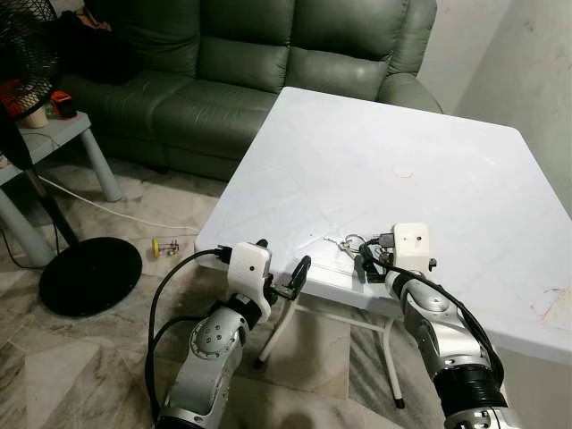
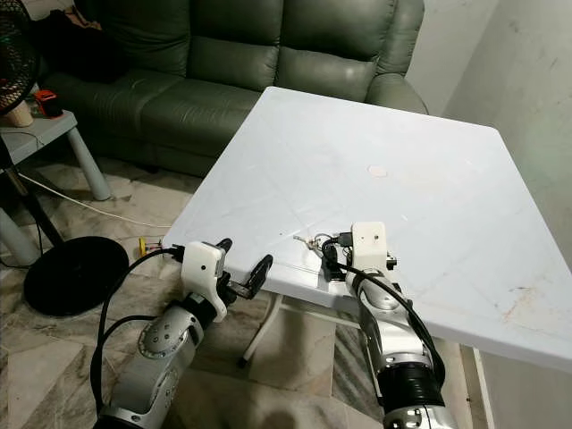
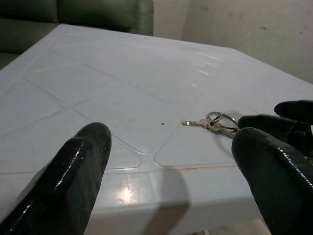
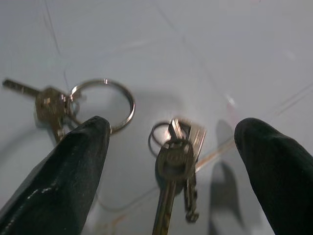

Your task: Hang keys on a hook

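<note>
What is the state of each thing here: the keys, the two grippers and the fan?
Keys with large ring: lying flat on the white table, not held.
Second key bunch: lying between the open fingers, not gripped.
Right gripper: open, over the keys.
Left gripper: open, at the table's edge.
Fan: standing upright on the floor.

A white plastic table (image 1: 429, 143) with a grid-patterned top stands on a marbled tile floor (image 1: 80, 357). Behind it sits a dark green leather sofa (image 1: 223, 63). To the left, a small grey side table (image 1: 63, 134) stands near a standing fan's round black base (image 1: 89, 275). A pale wall (image 1: 527, 71) rises on the right.
</note>
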Motion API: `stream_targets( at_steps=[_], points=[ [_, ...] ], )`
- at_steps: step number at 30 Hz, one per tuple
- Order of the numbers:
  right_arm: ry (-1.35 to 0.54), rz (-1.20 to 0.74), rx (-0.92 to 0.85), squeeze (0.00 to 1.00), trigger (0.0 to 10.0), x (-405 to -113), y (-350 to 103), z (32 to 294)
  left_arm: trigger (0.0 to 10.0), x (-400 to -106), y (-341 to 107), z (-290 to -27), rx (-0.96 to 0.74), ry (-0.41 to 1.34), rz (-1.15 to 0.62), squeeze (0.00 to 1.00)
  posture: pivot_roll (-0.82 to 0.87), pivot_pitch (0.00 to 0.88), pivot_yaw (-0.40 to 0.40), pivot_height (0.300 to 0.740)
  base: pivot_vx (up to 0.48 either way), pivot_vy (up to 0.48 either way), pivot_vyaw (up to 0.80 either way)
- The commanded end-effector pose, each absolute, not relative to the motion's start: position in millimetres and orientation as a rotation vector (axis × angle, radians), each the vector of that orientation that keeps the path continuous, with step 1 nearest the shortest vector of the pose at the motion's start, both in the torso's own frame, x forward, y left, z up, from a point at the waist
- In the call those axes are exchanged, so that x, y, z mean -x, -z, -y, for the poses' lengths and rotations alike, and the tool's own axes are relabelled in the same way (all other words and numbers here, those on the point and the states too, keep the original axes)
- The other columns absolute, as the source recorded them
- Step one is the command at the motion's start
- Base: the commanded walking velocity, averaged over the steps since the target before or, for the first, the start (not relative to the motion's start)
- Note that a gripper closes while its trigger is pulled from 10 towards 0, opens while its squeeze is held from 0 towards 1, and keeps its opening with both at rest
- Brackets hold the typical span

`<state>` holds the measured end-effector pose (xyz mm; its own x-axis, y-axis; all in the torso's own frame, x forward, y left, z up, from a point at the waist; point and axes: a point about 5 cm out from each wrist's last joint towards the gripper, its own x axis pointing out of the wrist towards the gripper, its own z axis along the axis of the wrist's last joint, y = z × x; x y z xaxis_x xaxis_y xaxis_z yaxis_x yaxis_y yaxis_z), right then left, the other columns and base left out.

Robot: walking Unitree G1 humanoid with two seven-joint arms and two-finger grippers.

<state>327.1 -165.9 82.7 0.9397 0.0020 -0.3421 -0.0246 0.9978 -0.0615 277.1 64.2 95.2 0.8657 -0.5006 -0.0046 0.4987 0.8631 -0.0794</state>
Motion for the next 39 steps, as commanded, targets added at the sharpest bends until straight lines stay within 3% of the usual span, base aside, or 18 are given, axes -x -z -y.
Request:
stream_targets(
  at_steps=[1, 14, 15, 16, 17, 18, 19, 20, 21, 22, 39],
  points=[
    [-0.009, -0.373, 0.057, 0.0, 10.0, -324.7, -79.5, 168.1, 10.0, -273.8, -100.1, -55.5, 0.096, 0.549, -0.014, 0.0, 0.07, 0.053, -0.104, 0.74, 0.0, 0.0, 0.0],
    [0.001, -0.393, 0.05, 0.0, 10.0, -322.1, -76.2, 170.9, 10.0, -268.5, -99.3, -50.0, 0.101, 0.577, -0.027, 0.0, 0.06, 0.055, -0.103, 0.74, 0.0, 0.0, 0.0],
    [0.009, -0.398, 0.05, 0.0, 9.3, -322.0, -75.5, 172.6, 10.0, -268.4, -99.5, -49.7, 0.102, 0.578, -0.027, 0.0, 0.06, 0.055, -0.103, 0.74, 0.0, 0.0, 0.0],
    [0.014, -0.4, 0.051, 0.0, 6.2, -321.8, -75.1, 174.0, 10.0, -268.1, -99.9, -49.2, 0.103, 0.58, -0.026, 0.0, 0.06, 0.055, -0.103, 0.74, 0.0, 0.0, 0.0],
    [0.015, -0.395, 0.036, 0.0, 5.3, -321.5, -75.4, 174.2, 10.0, -268.0, -100.0, -49.0, 0.103, 0.581, -0.026, 0.0, 0.06, 0.055, -0.103, 0.74, 0.0, 0.0, 0.0],
    [0.016, -0.392, 0.025, 0.0, 5.3, -321.3, -75.7, 174.1, 10.0, -268.0, -100.1, -49.0, 0.102, 0.581, -0.026, 0.0, 0.06, 0.055, -0.103, 0.74, 0.0, 0.0, 0.0],
    [0.017, -0.404, 0.021, 0.0, 3.4, -320.9, -74.7, 174.3, 10.0, -267.9, -100.3, -48.9, 0.104, 0.582, -0.026, 0.0, 0.07, 0.055, -0.103, 0.74, 0.0, 0.0, 0.0],
    [0.02, -0.408, 0.024, 0.0, 3.1, -320.8, -74.4, 174.5, 10.0, -267.9, -100.4, -48.8, 0.104, 0.583, -0.026, 0.0, 0.07, 0.055, -0.103, 0.74, 0.0, 0.0, 0.0],
    [0.02, -0.413, 0.023, 0.0, 2.1, -320.6, -73.9, 174.5, 10.0, -267.9, -100.5, -48.8, 0.104, 0.583, -0.025, 0.0, 0.07, 0.055, -0.103, 0.74, 0.0, 0.0, 0.0],
    [0.018, -0.412, 0.019, 0.0, 0.2, -320.4, -73.8, 174.4, 10.0, -267.9, -100.8, -48.7, 0.105, 0.583, -0.025, 0.0, 0.07, 0.055, -0.103, 0.74, 0.0, 0.0, 0.0],
    [0.019, -0.419, 0.013, 0.0, 0.0, -319.2, -71.3, 173.5, 10.0, -268.7, -102.1, -47.9, 0.106, 0.585, -0.021, 0.0, 0.07, 0.036, -0.102, 0.74, 0.0, 0.0, 0.0]
  ],
)
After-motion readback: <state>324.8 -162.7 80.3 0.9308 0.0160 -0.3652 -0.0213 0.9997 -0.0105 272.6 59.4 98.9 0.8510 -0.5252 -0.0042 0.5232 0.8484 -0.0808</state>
